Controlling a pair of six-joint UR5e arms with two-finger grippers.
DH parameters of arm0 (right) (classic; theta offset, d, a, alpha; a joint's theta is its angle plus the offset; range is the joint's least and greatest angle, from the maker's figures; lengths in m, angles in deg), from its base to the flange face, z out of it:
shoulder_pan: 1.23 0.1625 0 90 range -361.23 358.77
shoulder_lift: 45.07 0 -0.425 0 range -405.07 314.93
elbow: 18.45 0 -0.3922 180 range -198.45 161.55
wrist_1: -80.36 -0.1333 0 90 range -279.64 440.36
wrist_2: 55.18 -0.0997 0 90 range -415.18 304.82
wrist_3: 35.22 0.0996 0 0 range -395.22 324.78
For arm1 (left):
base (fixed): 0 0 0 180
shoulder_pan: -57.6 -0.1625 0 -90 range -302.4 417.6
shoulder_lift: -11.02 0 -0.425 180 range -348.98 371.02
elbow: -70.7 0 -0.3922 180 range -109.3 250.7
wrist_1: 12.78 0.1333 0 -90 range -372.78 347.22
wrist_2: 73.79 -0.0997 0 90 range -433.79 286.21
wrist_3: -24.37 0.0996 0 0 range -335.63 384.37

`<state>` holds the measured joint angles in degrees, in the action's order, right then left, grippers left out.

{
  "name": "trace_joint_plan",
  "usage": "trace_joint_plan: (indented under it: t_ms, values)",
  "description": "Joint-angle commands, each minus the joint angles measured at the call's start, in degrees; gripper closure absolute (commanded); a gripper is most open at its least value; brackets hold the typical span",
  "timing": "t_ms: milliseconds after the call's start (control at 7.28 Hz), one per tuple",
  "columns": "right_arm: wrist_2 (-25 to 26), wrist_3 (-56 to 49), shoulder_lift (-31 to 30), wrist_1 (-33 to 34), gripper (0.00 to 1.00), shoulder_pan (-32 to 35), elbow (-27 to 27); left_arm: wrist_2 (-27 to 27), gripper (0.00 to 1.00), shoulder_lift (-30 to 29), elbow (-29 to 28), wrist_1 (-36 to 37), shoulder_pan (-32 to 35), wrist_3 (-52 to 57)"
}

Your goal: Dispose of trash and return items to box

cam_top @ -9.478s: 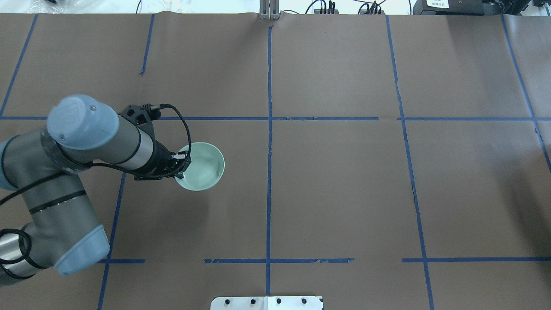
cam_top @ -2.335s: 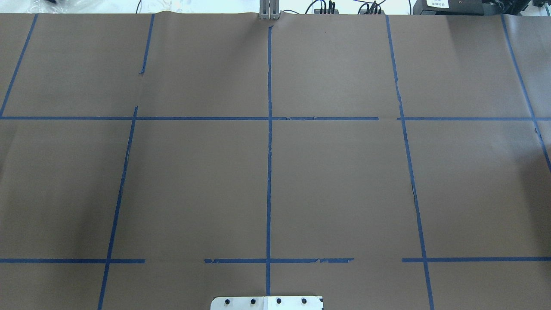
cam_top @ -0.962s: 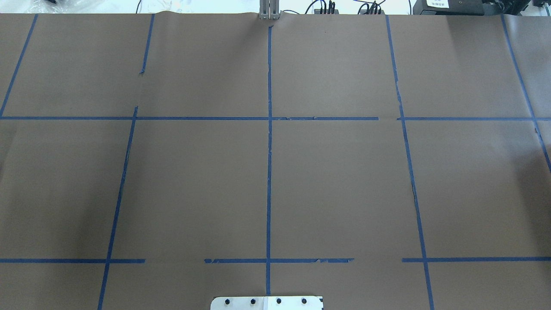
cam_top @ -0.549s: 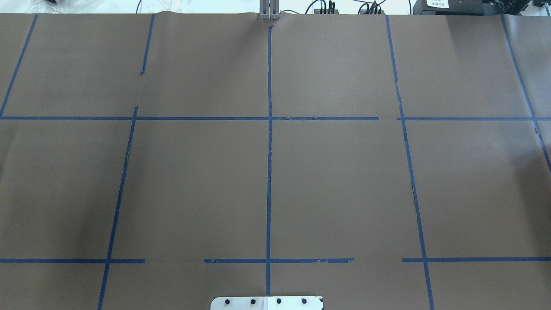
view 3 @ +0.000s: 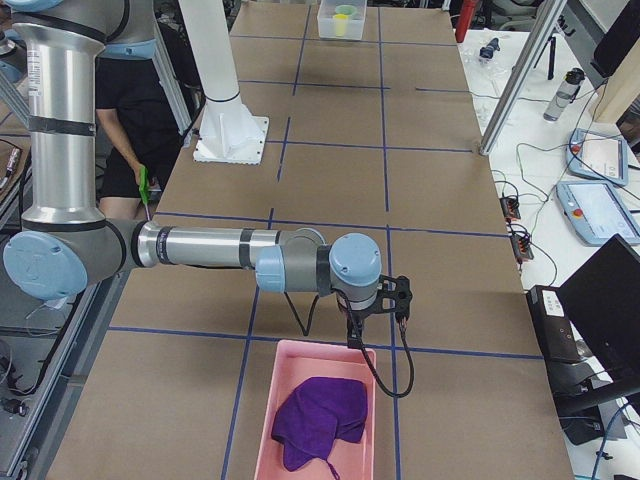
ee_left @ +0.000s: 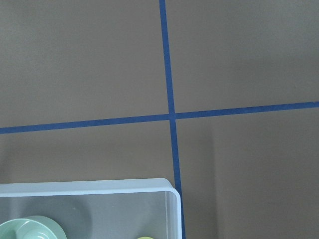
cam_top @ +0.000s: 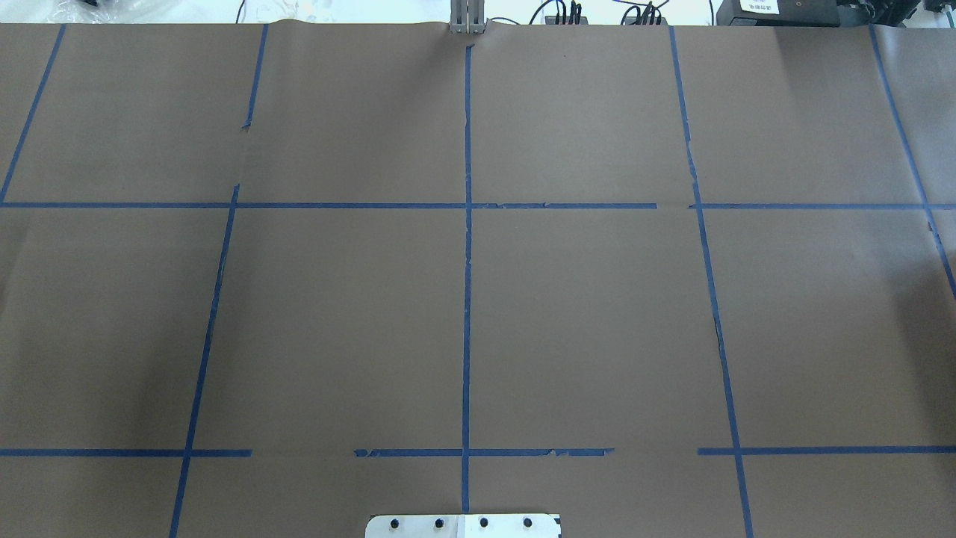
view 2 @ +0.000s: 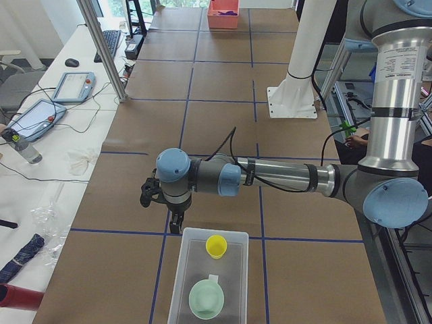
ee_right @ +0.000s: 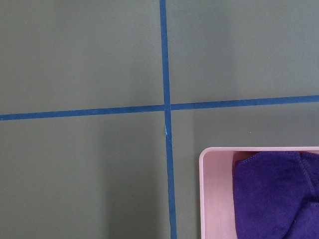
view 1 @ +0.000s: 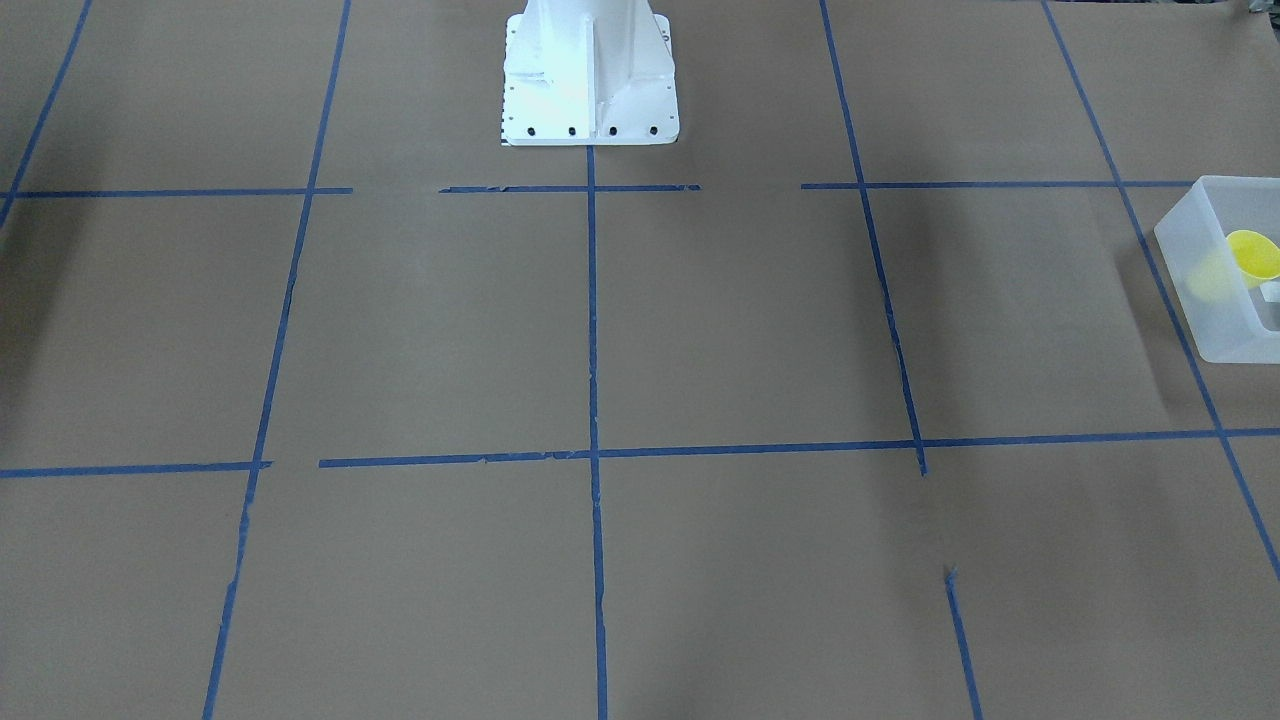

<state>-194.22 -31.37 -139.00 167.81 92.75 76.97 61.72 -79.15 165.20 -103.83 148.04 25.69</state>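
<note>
The frosted white box (view 2: 233, 290) stands at the table's left end. It holds the yellow cup (view 2: 217, 246) and a pale green bowl (view 2: 206, 299). The box (view 1: 1195, 280) and the cup (view 1: 1255, 255) also show at the right edge of the front-facing view. The left wrist view shows the box's corner (ee_left: 124, 185) and the bowl's rim (ee_left: 30, 226). My left gripper (view 2: 177, 237) hangs just past the box's far edge; whether it is open or shut I cannot tell. My right gripper (view 3: 355, 338) hangs by a pink bin's far edge; its state I cannot tell.
A pink bin (view 3: 262, 410) with a purple cloth (view 3: 320, 420) stands at the table's right end; it also shows in the right wrist view (ee_right: 212, 164). The white post stands at the table's middle edge. Brown paper with blue tape lines (cam_top: 467, 299) covers the table.
9.5 s ago my left arm held the green bowl over the table in the overhead view. Arm and bowl have left that view. Over the last 2.3 s nothing has changed there.
</note>
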Motion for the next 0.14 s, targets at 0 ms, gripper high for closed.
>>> trace_joint_plan:
  t_ms: [0]
  values:
    - [0.0,-0.1,0.2,0.0,0.0,0.1,0.0,-0.2,0.0,-0.2,0.0,0.0,0.0,0.0]
